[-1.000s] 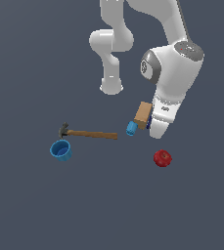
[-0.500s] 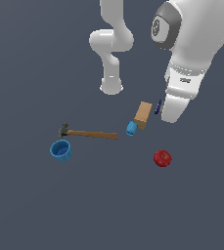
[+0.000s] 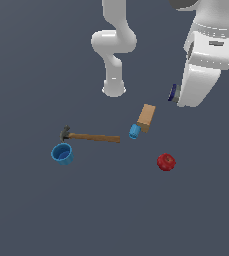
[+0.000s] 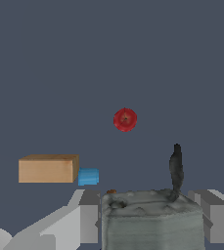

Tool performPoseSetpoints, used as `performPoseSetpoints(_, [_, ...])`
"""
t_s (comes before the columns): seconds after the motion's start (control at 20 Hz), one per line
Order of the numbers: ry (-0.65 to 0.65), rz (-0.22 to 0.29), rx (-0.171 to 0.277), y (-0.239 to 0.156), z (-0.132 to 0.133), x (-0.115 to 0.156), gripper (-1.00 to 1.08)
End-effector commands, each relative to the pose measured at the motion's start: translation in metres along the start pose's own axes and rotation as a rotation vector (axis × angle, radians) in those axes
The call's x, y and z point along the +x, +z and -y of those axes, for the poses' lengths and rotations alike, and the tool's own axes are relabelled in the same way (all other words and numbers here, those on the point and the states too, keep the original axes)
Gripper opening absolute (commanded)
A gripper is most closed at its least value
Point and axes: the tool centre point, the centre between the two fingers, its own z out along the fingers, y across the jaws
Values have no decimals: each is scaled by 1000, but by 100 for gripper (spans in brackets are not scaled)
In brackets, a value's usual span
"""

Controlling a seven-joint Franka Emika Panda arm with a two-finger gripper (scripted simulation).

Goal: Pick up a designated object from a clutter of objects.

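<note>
The white Panda arm is rising from its base at the far side of the floor and arching over the clutter, its bulky wrist hanging high above the tan brown box (image 3: 146,117). In the exterior view the gripper (image 3: 175,93) is mostly hidden behind the wrist housing; in the wrist view its pale grey fingers (image 4: 84,215) are sitting at either side of the designated object (image 4: 151,219) and pressing against it, so they are held wide apart around it. That object is being held aloft, well above the box; from outside only a dark navy edge with a pale rim (image 3: 173,92) is peeking out beside the wrist. Close up it is looking blocky and straight-sided, with a mottled grey-white surface and a dark streak running up one side.

The box is a plain matte block. The small light blue cylinder (image 3: 134,131) is lying just beside the box. The hammer (image 3: 92,136), wooden-handled with a dark head, is lying beyond the cylinder, away from the box. The blue cup (image 3: 62,154) is standing open-mouthed near the hammer's head. The red apple (image 3: 166,162), glossy and round, is sitting apart from the box.
</note>
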Motion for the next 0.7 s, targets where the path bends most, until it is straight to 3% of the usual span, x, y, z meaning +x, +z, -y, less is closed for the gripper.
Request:
performPoseSetpoints(0.0, [1, 1, 0, -13, -2, 1, -100])
performPoseSetpoints(0.65, [2, 1, 0, -29, -7, 4, -100])
